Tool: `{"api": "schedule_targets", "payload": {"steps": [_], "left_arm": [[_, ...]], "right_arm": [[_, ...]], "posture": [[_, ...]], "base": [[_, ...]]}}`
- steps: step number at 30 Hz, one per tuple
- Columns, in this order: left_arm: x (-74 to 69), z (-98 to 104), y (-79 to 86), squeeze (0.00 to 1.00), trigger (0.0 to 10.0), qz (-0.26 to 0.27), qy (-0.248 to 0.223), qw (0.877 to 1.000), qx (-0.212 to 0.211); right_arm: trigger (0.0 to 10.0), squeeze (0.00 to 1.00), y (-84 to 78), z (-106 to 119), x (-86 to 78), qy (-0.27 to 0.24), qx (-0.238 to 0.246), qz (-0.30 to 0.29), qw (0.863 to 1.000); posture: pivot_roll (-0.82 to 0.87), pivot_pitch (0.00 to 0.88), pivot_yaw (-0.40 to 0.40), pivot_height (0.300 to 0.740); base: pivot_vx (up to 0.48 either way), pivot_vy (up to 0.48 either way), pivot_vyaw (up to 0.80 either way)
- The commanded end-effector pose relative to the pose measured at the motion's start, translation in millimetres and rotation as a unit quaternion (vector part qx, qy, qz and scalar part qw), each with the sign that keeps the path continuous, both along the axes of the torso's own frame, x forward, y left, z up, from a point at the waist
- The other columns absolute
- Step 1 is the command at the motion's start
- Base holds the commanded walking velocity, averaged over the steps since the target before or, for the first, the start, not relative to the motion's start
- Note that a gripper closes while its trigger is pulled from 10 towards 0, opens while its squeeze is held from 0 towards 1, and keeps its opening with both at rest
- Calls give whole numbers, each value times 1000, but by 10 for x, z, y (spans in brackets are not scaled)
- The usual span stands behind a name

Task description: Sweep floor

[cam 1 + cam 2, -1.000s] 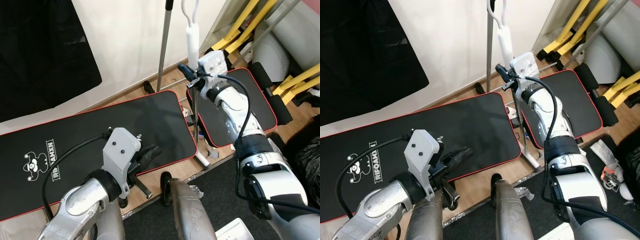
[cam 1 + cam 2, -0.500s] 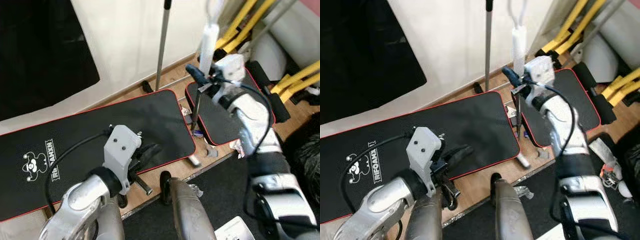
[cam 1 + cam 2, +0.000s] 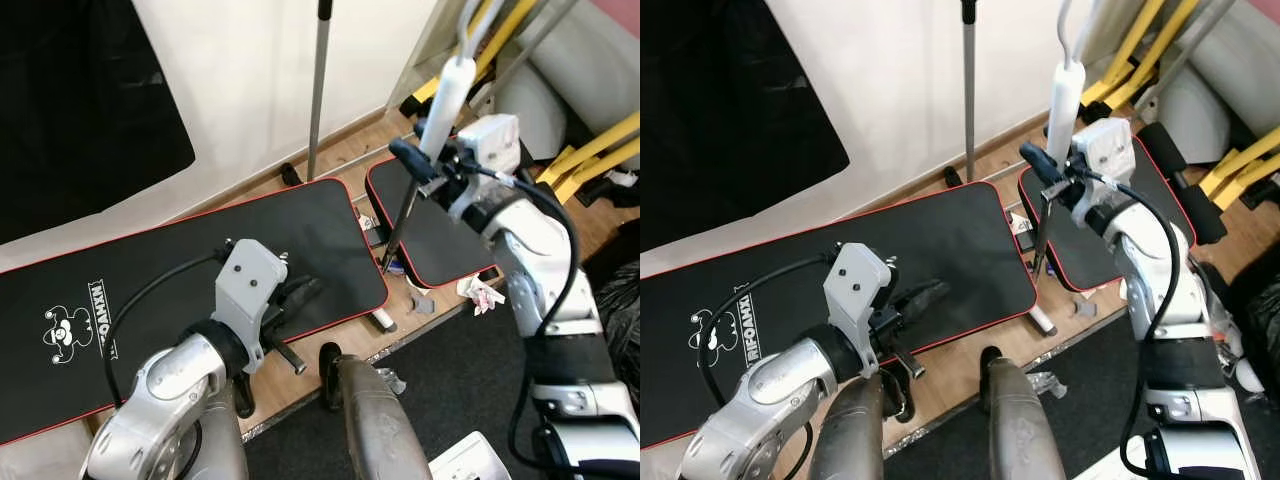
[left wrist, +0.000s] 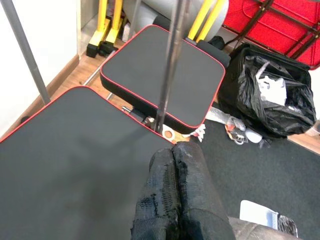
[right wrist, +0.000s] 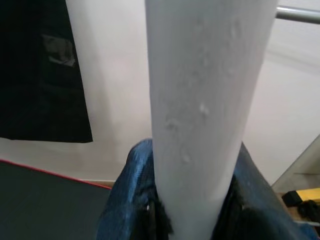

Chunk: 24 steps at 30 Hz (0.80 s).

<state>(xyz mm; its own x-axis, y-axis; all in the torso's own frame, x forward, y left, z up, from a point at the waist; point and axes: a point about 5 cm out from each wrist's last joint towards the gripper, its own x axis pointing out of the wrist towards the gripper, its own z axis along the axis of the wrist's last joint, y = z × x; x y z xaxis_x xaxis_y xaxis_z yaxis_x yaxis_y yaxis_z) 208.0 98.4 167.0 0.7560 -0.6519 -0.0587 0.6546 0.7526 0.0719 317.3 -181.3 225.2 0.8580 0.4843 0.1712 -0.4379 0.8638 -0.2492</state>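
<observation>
My right gripper [image 3: 422,166] is shut on a broom [image 3: 447,92], on the lower part of its white grip, above the gap between two black mats. The broom's thin dark pole [image 3: 400,222] slants down to a small white foot [image 3: 383,319] on the wooden floor. In the right wrist view the white grip [image 5: 210,100] stands between my blue-black fingers [image 5: 131,200]. My left gripper [image 3: 300,296] is shut on nothing, low over the large red-edged black mat [image 3: 150,270]. A crumpled paper scrap [image 3: 481,291] and a grey scrap [image 3: 420,303] lie on the floor.
A second metal pole [image 3: 318,90] leans on the white wall. A smaller black mat [image 3: 440,230] lies at the right, with yellow-framed equipment [image 3: 600,150] behind it. A black rubbish bag [image 4: 270,100] and a dark carpet [image 3: 450,380] are nearby.
My right arm has swung to the right and tilted the broom, so its grip leans right and its foot has slid a little left. The left arm has hardly moved.
</observation>
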Motion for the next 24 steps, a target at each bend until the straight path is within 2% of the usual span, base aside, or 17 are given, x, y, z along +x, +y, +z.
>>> {"api": "schedule_targets", "payload": {"steps": [1, 6, 9, 12, 20, 24], "left_arm": [[-13, -58, -33, 0, 10000, -14, 11, 1000, -4], [22, -63, -33, 0, 10000, -12, 9, 1000, -4], [89, -72, -26, 0, 10000, -7, 7, 1000, -6], [119, -75, -25, 0, 10000, -6, 6, 1000, -7], [195, -78, -25, 0, 10000, -2, 2, 1000, -9], [240, -77, -22, 0, 10000, -1, -2, 1000, -8]], "right_arm": [[0, 0, -34, 21, -83, 3, 0, -2, 1000], [0, 0, -35, 29, -133, 7, 3, -2, 1000], [0, 0, -131, 146, -156, -4, 2, -43, 999], [0, 0, -161, 192, -165, -3, 1, -58, 998], [0, 0, -173, 236, -221, 12, -8, -67, 998], [0, 0, -148, 219, -255, 29, 4, -62, 998]], "posture": [[-126, 285, -140, 740], [-129, 275, -139, 740], [-138, 258, -138, 740], [-140, 249, -140, 740], [-146, 227, -142, 740], [-150, 213, -138, 740]], "base": [[0, 0, 0], [0, 0, 0], [0, 0, 0], [0, 0, 0], [0, 0, 0], [0, 0, 0]]}}
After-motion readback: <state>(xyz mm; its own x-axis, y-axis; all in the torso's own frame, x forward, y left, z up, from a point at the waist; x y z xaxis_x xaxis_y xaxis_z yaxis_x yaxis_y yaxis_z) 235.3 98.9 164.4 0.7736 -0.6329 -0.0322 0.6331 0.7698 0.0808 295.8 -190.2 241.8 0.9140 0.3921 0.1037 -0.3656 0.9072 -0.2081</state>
